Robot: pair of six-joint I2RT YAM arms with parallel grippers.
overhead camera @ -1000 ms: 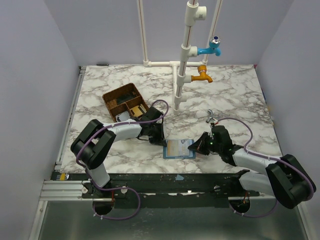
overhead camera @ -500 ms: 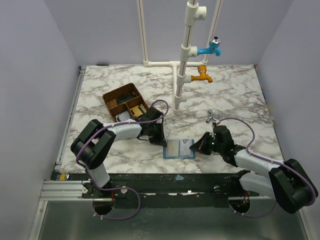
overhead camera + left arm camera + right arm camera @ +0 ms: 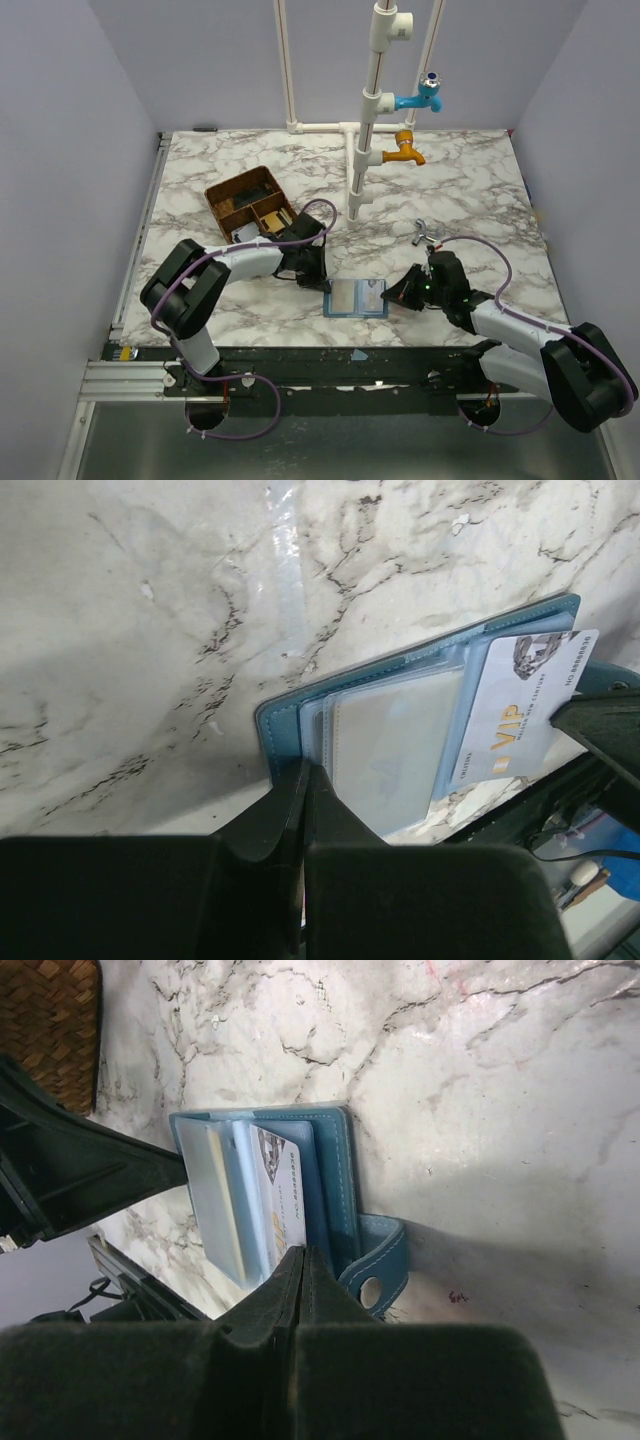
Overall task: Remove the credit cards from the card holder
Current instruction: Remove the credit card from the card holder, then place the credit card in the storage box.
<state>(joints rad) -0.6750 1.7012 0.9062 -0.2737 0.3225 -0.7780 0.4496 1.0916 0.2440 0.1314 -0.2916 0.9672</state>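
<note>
My 2 arms reach from the near edge over a white marble table (image 3: 480,200) veined in grey, shut in on 3 sides by pale lilac walls (image 3: 60,150). Toward the left middle of the table sits a brown woven tray (image 3: 250,203) with dividers. At the far edge stands a white pipe frame (image 3: 368,110) with a blue tap (image 3: 428,97) above an orange tap (image 3: 404,152).

Close to the near edge, between my 2 pincers, the blue card holder (image 3: 345,298) lies open and flat on the marble. My left pincer (image 3: 322,283) meets it at its left edge; the left wrist view shows those fingers pressed together on the holder's blue corner, pinning it. My right pincer (image 3: 393,294) comes in from the opposite side, fingers closed on the edge of 1 pale credit card (image 3: 520,715) printed "VIP" in gold. That card sticks partway out of its slot, and a clear pocket (image 3: 390,745) beside it shows another pale card inside. In the right wrist view the holder's blue strap (image 3: 378,1265), with its round snap hole, curls on the marble just beside my right fingertips.
</note>
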